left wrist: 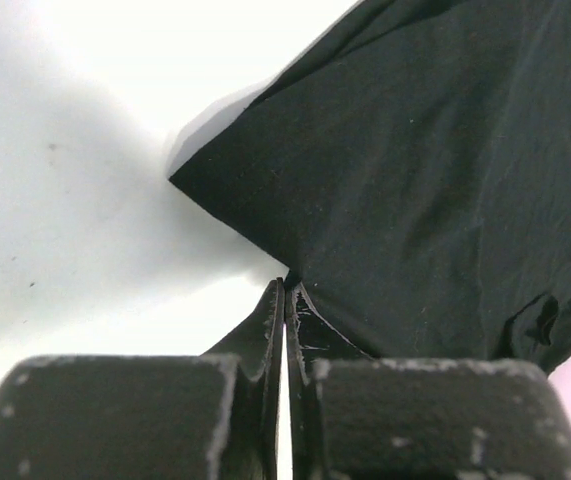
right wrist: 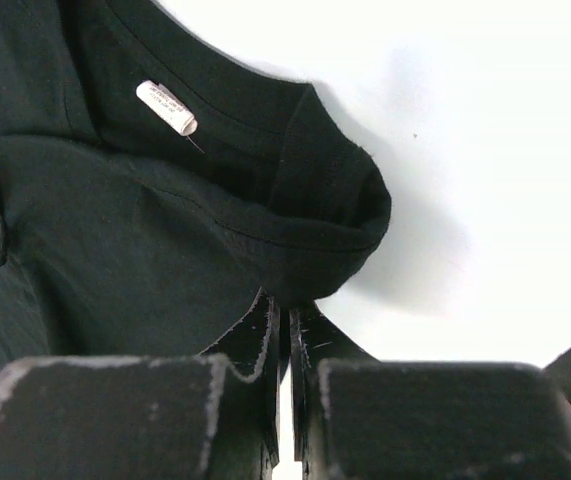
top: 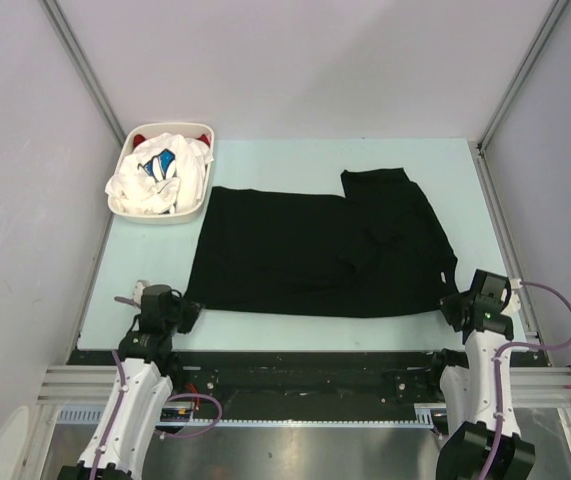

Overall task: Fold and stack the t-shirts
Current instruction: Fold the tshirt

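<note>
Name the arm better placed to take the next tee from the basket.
Probably left: the white basket sits far left, beyond the left hand; the right hand pinches the collar end of the black t-shirt, opposite.

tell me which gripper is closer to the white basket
Left. The left gripper is at the near left corner of the black t-shirt, in front of the white basket; the right gripper is at its near right corner, farther off.

Soft, matt, finely knit cloth: black tee [top: 315, 255]. Matt cloth: white tee [top: 155, 185]. Smooth white plastic, slight sheen: basket [top: 160, 217]. Bare metal: rails [top: 83, 62]. Pale, smooth, matt: table [top: 295, 160]. Black, matt, edges scuffed pale: left gripper [left wrist: 284, 288].
</note>
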You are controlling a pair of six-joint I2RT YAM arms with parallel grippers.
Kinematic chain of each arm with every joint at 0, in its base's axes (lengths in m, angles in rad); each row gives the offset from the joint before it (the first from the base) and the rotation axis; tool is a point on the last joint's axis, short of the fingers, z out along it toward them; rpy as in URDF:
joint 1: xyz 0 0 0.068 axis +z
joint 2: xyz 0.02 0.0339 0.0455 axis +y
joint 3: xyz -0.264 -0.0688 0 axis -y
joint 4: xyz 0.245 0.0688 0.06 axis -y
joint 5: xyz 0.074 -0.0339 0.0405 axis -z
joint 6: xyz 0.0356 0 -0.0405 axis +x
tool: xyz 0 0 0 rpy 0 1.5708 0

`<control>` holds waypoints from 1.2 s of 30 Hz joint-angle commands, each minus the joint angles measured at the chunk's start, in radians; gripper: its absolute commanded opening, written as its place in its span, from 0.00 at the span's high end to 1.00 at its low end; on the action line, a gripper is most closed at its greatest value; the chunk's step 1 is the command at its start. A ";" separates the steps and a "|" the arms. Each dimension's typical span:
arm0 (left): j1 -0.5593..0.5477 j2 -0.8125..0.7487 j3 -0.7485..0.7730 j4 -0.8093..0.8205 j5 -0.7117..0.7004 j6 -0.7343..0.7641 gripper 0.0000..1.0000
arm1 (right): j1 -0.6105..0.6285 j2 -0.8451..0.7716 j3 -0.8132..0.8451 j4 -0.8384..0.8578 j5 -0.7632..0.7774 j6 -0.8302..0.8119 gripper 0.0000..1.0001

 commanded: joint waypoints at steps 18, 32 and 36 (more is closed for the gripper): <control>0.010 0.216 0.306 0.090 0.008 0.088 0.00 | 0.304 0.318 0.387 0.076 0.186 -0.160 0.00; 0.007 0.661 0.440 0.367 0.123 0.217 0.00 | 0.541 0.984 0.772 0.215 0.076 -0.516 0.14; 0.007 0.694 0.420 0.414 0.126 0.222 0.00 | 0.549 1.031 0.784 0.269 0.047 -0.472 0.31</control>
